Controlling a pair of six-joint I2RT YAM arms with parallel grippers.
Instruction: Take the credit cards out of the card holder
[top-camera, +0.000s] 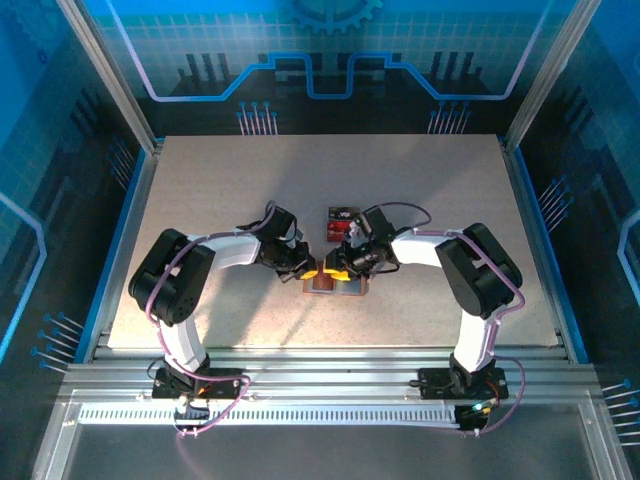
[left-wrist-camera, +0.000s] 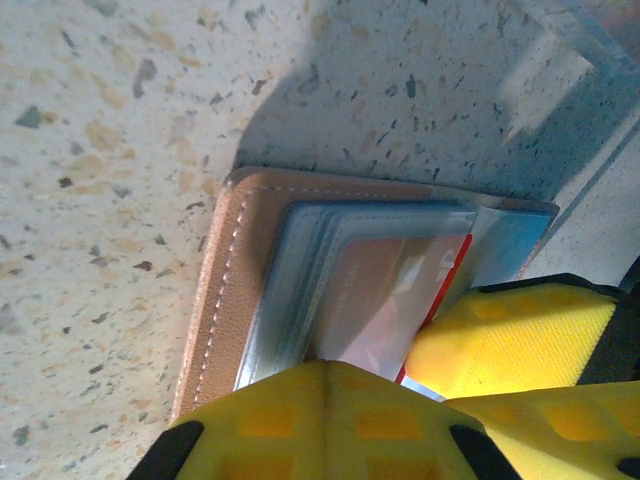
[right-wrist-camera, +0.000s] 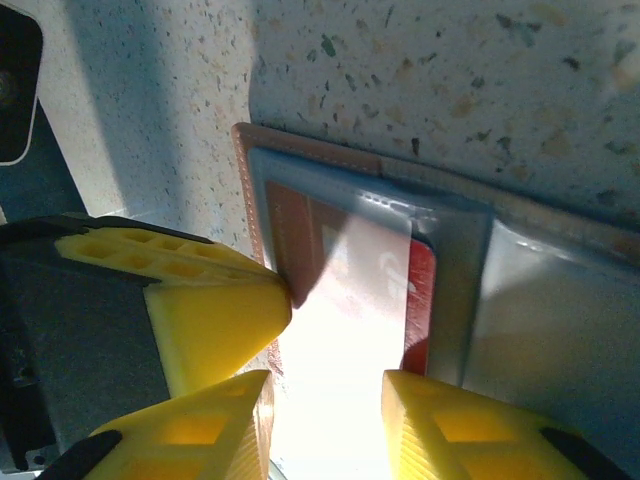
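Speckled desk (top-camera: 200, 200), blue-lit enclosure: both your arms meet over the card holder (top-camera: 335, 287), which lies open midway between the side edges, nearer the near edge.
Your left claw (left-wrist-camera: 320, 420) is pressed together, its tip down at the holder's inner sleeves, close to the tan stitched rim. Your right claw (right-wrist-camera: 325, 385) has its fingers a little apart, with a glare-washed sleeve between them; you cannot tell whether they grip it. One red card (right-wrist-camera: 420, 290) sits inside a clear pocket (left-wrist-camera: 380, 290), one long edge showing. Two more credit cards (top-camera: 341, 224) lie just beyond the holder, toward the far edge.
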